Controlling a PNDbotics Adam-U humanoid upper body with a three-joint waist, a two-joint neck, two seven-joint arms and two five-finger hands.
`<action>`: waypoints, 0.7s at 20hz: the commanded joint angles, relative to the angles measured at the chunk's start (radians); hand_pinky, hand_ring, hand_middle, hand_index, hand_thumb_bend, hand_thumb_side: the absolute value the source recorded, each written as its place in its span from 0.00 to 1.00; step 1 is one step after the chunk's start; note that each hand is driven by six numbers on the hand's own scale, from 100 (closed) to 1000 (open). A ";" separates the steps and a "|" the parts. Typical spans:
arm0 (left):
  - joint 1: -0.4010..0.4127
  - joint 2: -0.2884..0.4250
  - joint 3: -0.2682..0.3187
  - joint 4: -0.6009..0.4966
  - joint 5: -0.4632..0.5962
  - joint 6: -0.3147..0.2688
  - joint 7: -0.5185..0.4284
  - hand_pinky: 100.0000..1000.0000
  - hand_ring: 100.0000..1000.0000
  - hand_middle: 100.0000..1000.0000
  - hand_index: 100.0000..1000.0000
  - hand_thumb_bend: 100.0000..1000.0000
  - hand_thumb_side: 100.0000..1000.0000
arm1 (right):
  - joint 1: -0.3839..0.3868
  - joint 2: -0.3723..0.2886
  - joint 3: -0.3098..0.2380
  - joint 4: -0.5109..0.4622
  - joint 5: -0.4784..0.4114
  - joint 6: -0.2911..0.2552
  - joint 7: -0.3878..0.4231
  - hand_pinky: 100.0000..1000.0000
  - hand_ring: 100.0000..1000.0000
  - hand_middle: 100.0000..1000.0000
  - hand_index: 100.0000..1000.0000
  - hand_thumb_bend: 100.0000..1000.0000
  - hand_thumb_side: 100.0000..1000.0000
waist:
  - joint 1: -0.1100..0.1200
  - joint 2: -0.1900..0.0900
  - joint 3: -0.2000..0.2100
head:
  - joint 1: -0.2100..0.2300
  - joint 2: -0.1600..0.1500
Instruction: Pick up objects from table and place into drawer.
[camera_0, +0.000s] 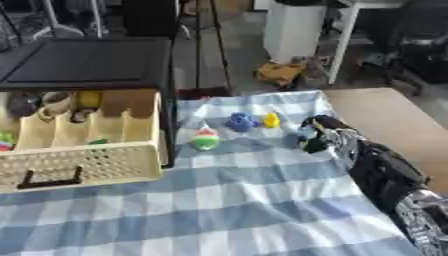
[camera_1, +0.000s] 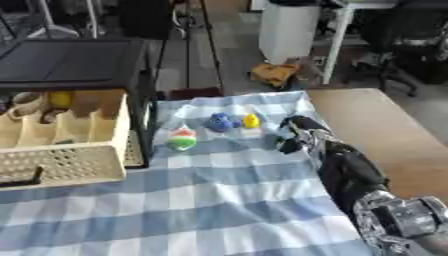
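- While reaching across the blue-and-white checked cloth (camera_0: 254, 200) in the left eye view, keep the approach low and slow toward the cluster of small toys: a blue knobbly toy (camera_0: 240, 122), a small yellow duck-like figure (camera_0: 272, 120) just beside it, and a rounded toy banded white, red and green (camera_0: 206, 138) nearer the drawer.
- Pick one toy only; come at the yellow figure from the right so as not to knock the blue one touching or almost touching it.
- Lift clear of the front wall before crossing to the cream perforated plastic drawer (camera_0: 96, 162), pulled out of the black cabinet (camera_0: 87, 62), and drop into a free compartment; several already hold small things, among them a yellow ball-like shape (camera_0: 88, 98).
- Seen from this side, black right hand (camera_0: 317, 136) sits on the cloth just right of the yellow figure, fingers curled downward; something bluish shows at the fingertips, but cannot tell whether it is held or merely beside them.

- Turning to the right eye view, same layout: right hand (camera_1: 297, 134) near the toys, apart from the yellow figure, fingers bent rather than spread.
- Cannot tell here either whether anything is pinched.
- Left hand absent from both views.
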 joint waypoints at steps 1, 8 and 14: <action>-0.010 0.009 0.003 -0.019 -0.001 -0.006 0.000 0.00 0.00 0.00 0.56 0.32 1.00 | -0.008 -0.020 0.007 0.012 0.020 -0.006 -0.022 0.36 0.47 0.59 0.79 0.00 0.19 | 0.004 -0.004 0.001 | -0.002 -0.012; -0.009 0.009 0.002 -0.019 -0.001 -0.009 -0.002 0.00 0.00 0.00 0.56 0.31 1.00 | -0.008 -0.021 0.005 0.009 0.021 -0.014 -0.094 0.21 0.37 0.43 0.63 0.00 0.10 | 0.005 -0.003 0.000 | -0.003 -0.014; -0.005 0.010 0.002 -0.019 0.000 -0.010 -0.004 0.00 0.00 0.00 0.56 0.31 1.00 | -0.008 -0.023 -0.001 -0.020 0.019 -0.027 -0.186 0.02 0.25 0.32 0.45 0.00 0.06 | 0.003 -0.006 -0.004 | -0.002 -0.016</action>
